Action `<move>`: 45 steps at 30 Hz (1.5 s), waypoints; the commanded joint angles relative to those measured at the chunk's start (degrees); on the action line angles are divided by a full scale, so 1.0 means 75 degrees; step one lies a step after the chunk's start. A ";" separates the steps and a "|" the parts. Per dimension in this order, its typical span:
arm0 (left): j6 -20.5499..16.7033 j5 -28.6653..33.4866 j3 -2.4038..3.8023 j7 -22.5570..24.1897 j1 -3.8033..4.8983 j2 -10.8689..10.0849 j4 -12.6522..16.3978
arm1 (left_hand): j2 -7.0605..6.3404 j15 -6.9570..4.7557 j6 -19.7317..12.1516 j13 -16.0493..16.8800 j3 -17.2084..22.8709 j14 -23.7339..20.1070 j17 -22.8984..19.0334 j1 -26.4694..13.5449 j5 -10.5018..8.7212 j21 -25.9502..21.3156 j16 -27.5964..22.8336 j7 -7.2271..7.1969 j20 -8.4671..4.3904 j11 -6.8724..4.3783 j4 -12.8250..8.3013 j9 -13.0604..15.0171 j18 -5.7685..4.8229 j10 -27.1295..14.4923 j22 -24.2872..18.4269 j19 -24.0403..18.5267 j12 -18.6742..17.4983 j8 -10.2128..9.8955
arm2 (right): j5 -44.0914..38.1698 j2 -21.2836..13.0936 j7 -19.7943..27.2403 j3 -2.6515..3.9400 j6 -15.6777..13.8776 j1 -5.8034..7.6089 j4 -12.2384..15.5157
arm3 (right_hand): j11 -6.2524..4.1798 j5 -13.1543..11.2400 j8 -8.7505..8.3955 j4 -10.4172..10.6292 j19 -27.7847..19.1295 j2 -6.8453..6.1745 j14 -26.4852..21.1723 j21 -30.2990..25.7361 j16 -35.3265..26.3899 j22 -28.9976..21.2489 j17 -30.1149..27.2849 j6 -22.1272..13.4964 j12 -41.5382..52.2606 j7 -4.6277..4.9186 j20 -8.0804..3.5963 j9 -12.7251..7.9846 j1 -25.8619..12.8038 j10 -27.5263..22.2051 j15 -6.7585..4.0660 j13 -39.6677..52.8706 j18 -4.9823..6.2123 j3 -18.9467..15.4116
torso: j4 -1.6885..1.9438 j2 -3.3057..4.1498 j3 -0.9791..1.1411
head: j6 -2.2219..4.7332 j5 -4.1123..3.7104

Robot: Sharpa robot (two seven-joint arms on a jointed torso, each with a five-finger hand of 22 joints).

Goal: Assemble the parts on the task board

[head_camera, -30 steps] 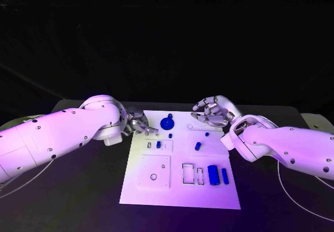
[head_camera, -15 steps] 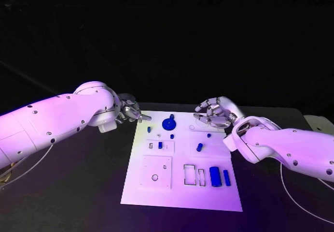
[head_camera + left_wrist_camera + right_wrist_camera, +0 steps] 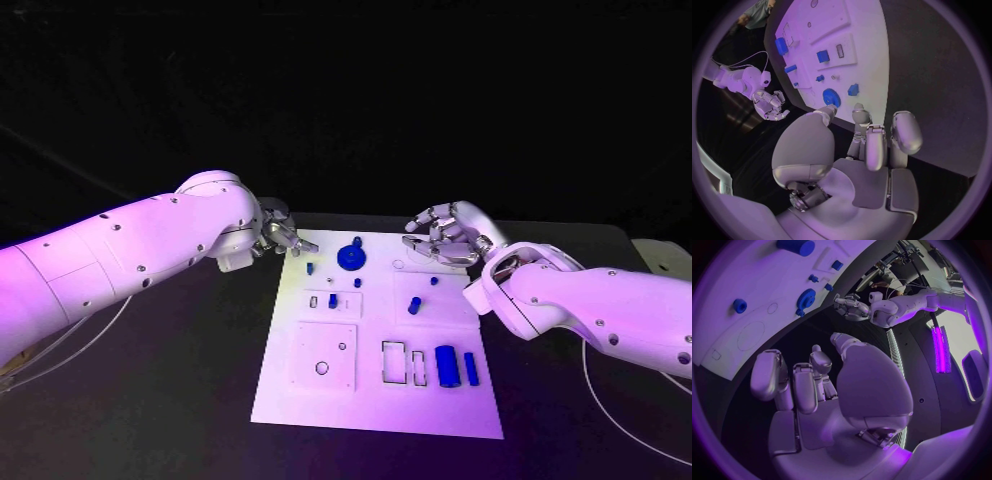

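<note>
Both robot hands are hovering at the far end of the board, neither one holding anything. Left robot hand is sitting just off the board's far left corner, fingers curled in loosely, nothing in them per the wrist view. Right robot hand is hanging over the far right corner, fingers bent inward, also empty.

Parts are all lying or standing on the board. Gear is nearest the left robot hand, with a small peg just beside it. Short block is sitting mid-board by a slot, another peg right of centre. Big cylinder and thin bar are lying side by side at the near right, next to two empty rectangular outlines.

My read: the left is lining up on the gear or the small peg. To do it well, it should be coming in from above, pinching the rim rather than the toothed edge sliding out, and keeping the other fingers off the neighbouring peg.

Materials: the board is looking like flat matte white plastic with recessed pockets and a round hole near left. Parts are looking like hard blue plastic, smooth, small, likely light and easy to knock. The gear is toothed and disc-shaped with a hub; the cylinder would be rolling if nudged. Counter is dark and matte.
</note>
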 commanded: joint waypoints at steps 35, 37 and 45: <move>0.0482 0.0092 -0.0114 0.0194 -0.0219 0.0389 -0.0501 | 0.0290 0.0049 0.0272 0.0285 -0.0184 0.0651 0.1383 0.0300 -0.0061 0.0076 0.0089 0.0005 0.0079 0.0018 -0.0035 -0.0091 0.0050 0.0148 0.0176 0.0066 0.0248 -0.0189 | -0.0009 0.0040 0.0061 -0.0001 0.0034 -0.0022 0.0015 | -0.0028 0.0020 0.0021 0.0005 0.0028 0.0007 0.0255 -0.0040 -0.0039 0.0617 0.0007 0.0005 0.0014 -0.0044 -0.0021 -0.0010 -0.0047 0.0021 -0.0043 -0.0011 0.0035 -0.0011 | -0.0026 0.0011 0.0006 | -0.0100 -0.0077; 0.0490 0.0096 -0.0115 0.0197 -0.0220 0.0397 -0.0507 | 0.0333 0.0046 0.0289 0.0292 -0.0163 0.0652 0.1389 0.0391 -0.0053 0.0081 0.0093 0.0003 0.0078 0.0014 -0.0035 -0.0096 0.0049 0.0151 0.0186 0.0069 0.0260 -0.0202 | -0.0009 0.0043 0.0062 -0.0001 0.0034 -0.0022 0.0014 | -0.0028 0.0020 0.0021 0.0005 0.0028 0.0007 0.0255 -0.0040 -0.0039 0.0617 0.0007 0.0005 0.0014 -0.0044 -0.0021 -0.0010 -0.0047 0.0021 -0.0043 -0.0011 0.0035 -0.0011 | -0.0029 0.0012 0.0009 | -0.0105 -0.0075; 0.0485 0.0157 -0.0115 0.0180 -0.0220 0.0431 -0.0557 | 0.0415 0.0041 0.0320 0.0313 -0.0125 0.0658 0.1409 0.0552 -0.0048 0.0101 0.0104 -0.0003 0.0075 0.0009 -0.0040 -0.0100 0.0042 0.0161 0.0226 0.0083 0.0287 -0.0221 | -0.0009 0.0054 0.0064 -0.0001 0.0037 -0.0022 0.0010 | -0.0031 0.0027 0.0028 -0.0002 0.0034 0.0021 0.0256 -0.0054 -0.0048 0.0612 0.0004 0.0006 0.0019 -0.0046 -0.0026 -0.0013 -0.0060 0.0024 -0.0047 -0.0017 0.0036 -0.0001 | -0.0027 0.0013 0.0005 | -0.0112 -0.0081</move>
